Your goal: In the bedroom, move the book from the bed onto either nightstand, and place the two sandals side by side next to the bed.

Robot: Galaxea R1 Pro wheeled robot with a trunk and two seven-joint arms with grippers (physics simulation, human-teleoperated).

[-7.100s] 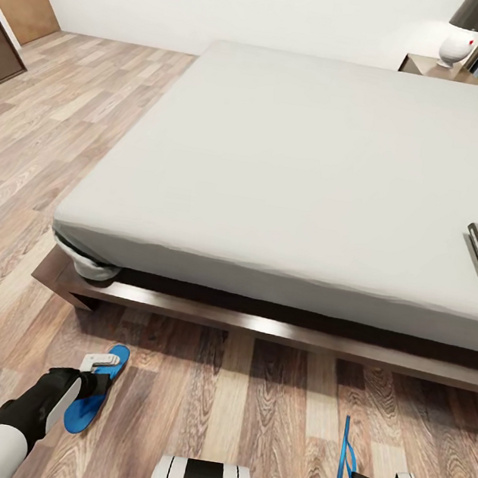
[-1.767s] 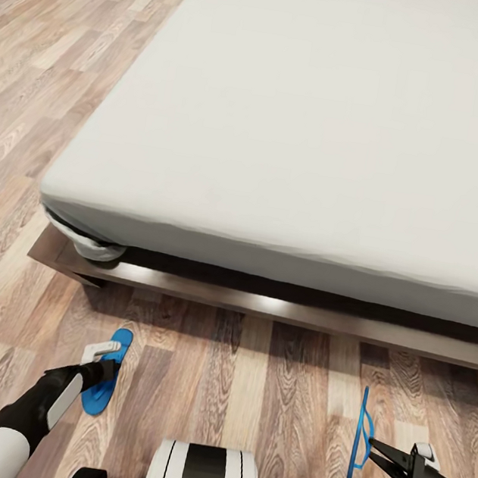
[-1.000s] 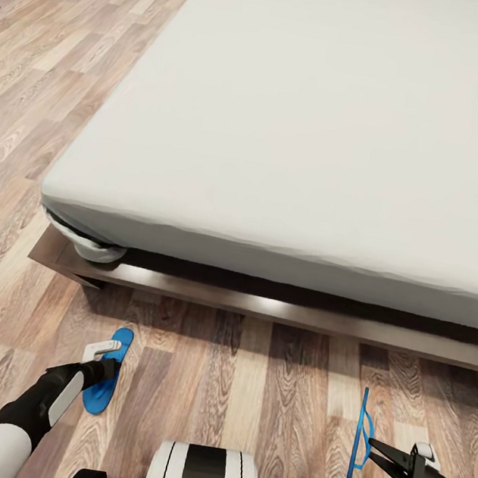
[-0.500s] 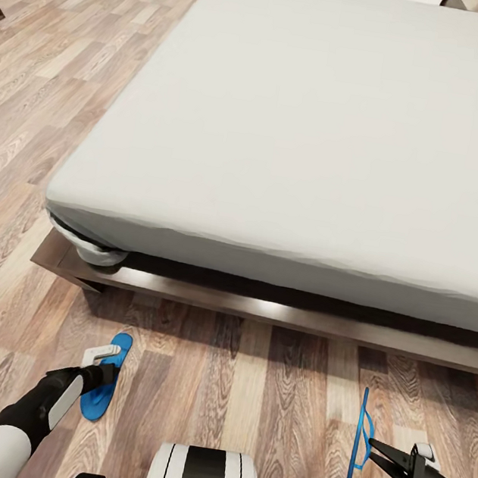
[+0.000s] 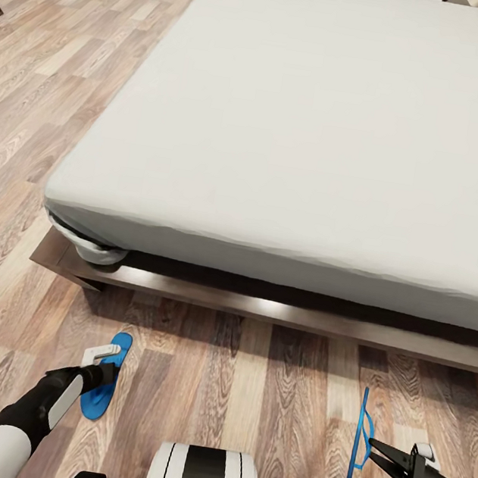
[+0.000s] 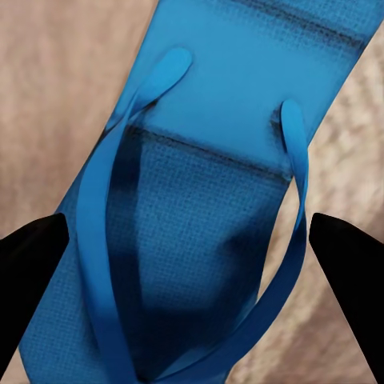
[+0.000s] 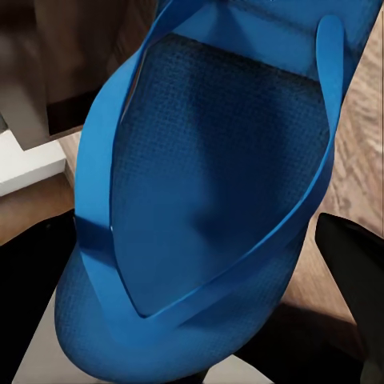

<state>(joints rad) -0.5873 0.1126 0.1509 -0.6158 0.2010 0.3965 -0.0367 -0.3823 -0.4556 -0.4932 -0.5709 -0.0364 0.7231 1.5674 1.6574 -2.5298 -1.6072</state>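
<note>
Right tool pinches the thong strap of a light, floppy sandal hanging edge-on, lower right. Left tool, lower left, covers the other sandal; its grip I cannot tell.

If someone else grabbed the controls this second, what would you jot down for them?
Left gripper: shut on the left sandal, held about flat over the floor.
Right gripper: shut on the right sandal, held on edge.
Both are in front of the bed, far apart.
Done: both sandals picked up.
Left: set them side by side by the bed; then move the book to a nightstand.
</note>
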